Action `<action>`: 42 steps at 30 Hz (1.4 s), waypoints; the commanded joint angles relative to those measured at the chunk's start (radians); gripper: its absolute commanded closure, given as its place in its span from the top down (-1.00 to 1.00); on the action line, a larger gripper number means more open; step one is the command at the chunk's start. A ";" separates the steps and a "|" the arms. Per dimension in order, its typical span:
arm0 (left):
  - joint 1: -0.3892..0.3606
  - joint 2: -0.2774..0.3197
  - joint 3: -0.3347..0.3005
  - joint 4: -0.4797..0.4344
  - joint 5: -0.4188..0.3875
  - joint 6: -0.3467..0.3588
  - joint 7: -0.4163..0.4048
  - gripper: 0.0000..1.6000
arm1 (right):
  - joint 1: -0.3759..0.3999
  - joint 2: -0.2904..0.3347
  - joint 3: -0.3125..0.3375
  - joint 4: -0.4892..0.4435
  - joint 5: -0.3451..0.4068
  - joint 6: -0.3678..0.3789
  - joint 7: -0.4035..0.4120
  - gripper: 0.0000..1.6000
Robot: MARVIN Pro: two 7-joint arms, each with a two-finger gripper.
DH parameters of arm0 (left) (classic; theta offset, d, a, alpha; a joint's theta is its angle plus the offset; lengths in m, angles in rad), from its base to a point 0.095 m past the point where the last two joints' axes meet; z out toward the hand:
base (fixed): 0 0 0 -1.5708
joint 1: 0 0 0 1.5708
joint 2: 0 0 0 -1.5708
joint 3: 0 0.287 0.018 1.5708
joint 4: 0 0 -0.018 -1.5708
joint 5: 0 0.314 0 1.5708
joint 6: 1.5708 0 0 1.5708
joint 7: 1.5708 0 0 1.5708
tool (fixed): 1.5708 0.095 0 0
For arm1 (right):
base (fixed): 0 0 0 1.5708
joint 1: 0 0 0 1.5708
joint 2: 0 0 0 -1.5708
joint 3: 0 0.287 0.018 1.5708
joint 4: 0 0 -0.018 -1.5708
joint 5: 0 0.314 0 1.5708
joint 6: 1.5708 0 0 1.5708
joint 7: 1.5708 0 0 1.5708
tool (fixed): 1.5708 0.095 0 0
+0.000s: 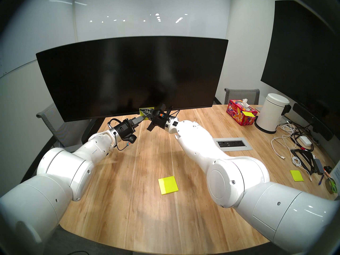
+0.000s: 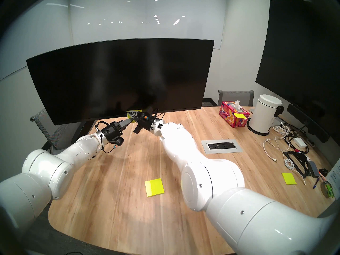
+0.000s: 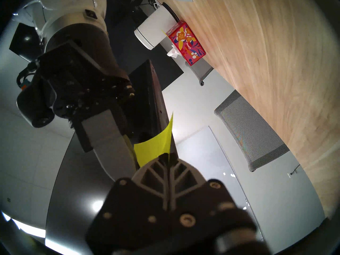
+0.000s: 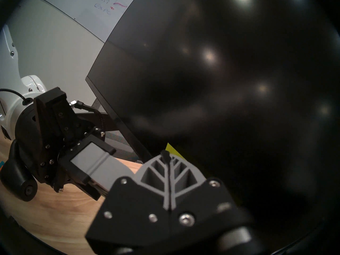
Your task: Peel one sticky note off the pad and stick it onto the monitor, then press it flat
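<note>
The sticky note (image 1: 151, 108) is a neon yellow-green sheet at the bottom edge of the wide curved black monitor (image 1: 128, 74), near its middle, and part of it hangs below the bezel. My left gripper (image 1: 144, 117) reaches up from the left and is shut on the note's lower corner, which the left wrist view shows at its tips (image 3: 168, 156). My right gripper (image 1: 141, 109) is shut, with its ribbed finger lying flat over the note (image 4: 171, 149) against the screen. The pad (image 1: 168, 185) lies on the table, near its front and between my arms.
At the back right stand a red tissue box (image 1: 241, 113) with a small yellow note on it and a white bin (image 1: 270, 113). A power panel (image 1: 232, 144) is set into the table. Cables (image 1: 290, 147) and another yellow-green square (image 1: 296, 175) lie at the right. A big flat display (image 1: 303, 65) hangs on the right.
</note>
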 commanded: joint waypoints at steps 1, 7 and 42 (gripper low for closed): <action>-0.022 0.000 -0.001 -0.009 -0.001 0.000 0.009 -1.00 | 0.056 0.002 0.001 0.013 -0.005 -0.010 -0.033 -1.00; -0.022 -0.001 -0.001 -0.010 -0.001 -0.001 0.011 -1.00 | 0.066 0.000 0.003 0.034 -0.016 -0.010 -0.056 -1.00; -0.016 0.002 -0.001 -0.002 0.000 0.002 0.005 -0.82 | 0.108 0.015 0.017 0.102 -0.073 -0.028 -0.134 -1.00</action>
